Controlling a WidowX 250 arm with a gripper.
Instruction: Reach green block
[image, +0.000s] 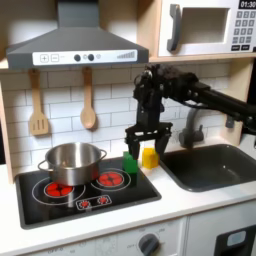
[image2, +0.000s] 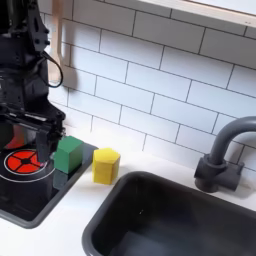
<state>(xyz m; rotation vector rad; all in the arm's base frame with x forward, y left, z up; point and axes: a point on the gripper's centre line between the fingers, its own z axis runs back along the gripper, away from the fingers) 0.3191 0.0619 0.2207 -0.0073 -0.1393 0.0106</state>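
- The toy kitchen's white counter (image: 190, 205) is smooth; its front is cut off at the bottom edge of the first exterior view
- The dark sink basin (image2: 170, 215) is a rounded-corner rectangle with a matte look, lying past the fingers toward the second exterior view's right, with its near part cut off by the frame
- The black stove top (image: 85, 195) with red ring burners lies under and beside the fingers; in the second exterior view, part of one burner is hidden behind the arm
- The steel pot (image: 72, 163) is shiny and round, well apart from the fingers on the first exterior view's left
- The gripper (image: 148, 137) hangs from the black arm with fingers spread apart, clamped on nothing; in the second exterior view its tips are hard to separate from the dark body
- The green block (image2: 68, 154), plain and cube-like with no clear long axis, sits upright on the stove's corner, just beside and slightly below the fingertips
- The yellow block (image2: 106, 165) is faceted and matte, and stands near the green one on the sink side
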